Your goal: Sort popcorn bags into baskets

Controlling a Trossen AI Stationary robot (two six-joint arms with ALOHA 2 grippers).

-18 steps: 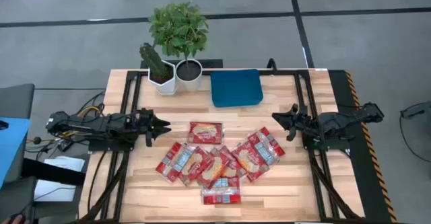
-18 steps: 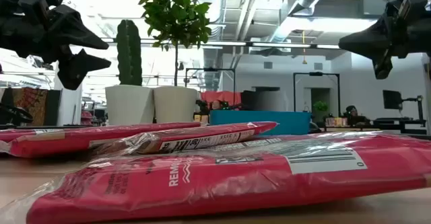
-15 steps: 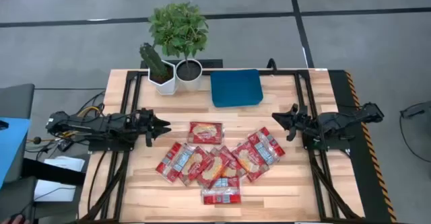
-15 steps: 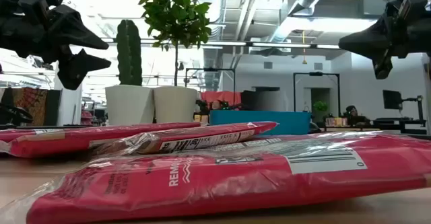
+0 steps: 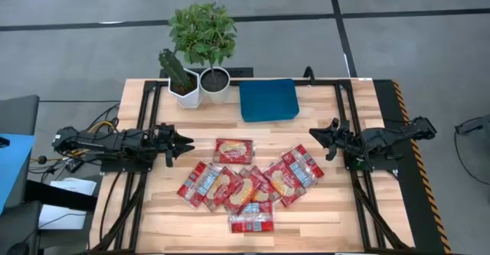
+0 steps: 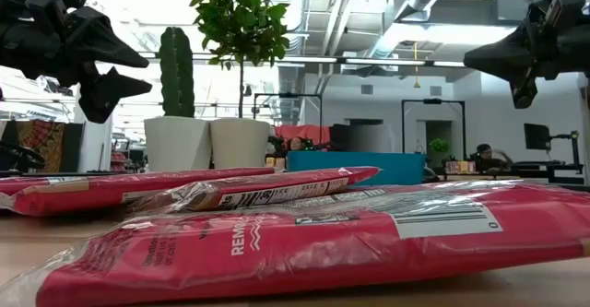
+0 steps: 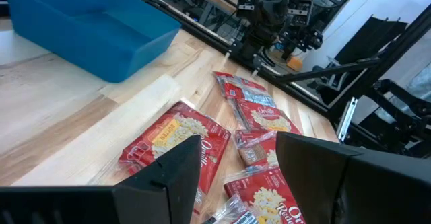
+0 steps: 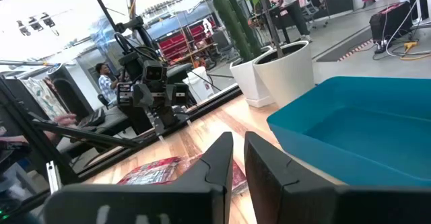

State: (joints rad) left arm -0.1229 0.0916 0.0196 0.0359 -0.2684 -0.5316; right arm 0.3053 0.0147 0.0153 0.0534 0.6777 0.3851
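Note:
Several red popcorn bags lie flat in an overlapping heap on the wooden table's middle front, with one bag apart on the far side of it. The blue tray stands at the far middle; I see nothing in it. My left gripper hovers open at the left of the heap, above the table; its wrist view shows the bags beyond its fingers. My right gripper hovers at the right of the heap, fingers close together and holding nothing.
Two white pots stand left of the tray at the far edge, one with a cactus and one with a leafy plant. Black frame rails run along both sides of the table. Bare wood lies between heap and tray.

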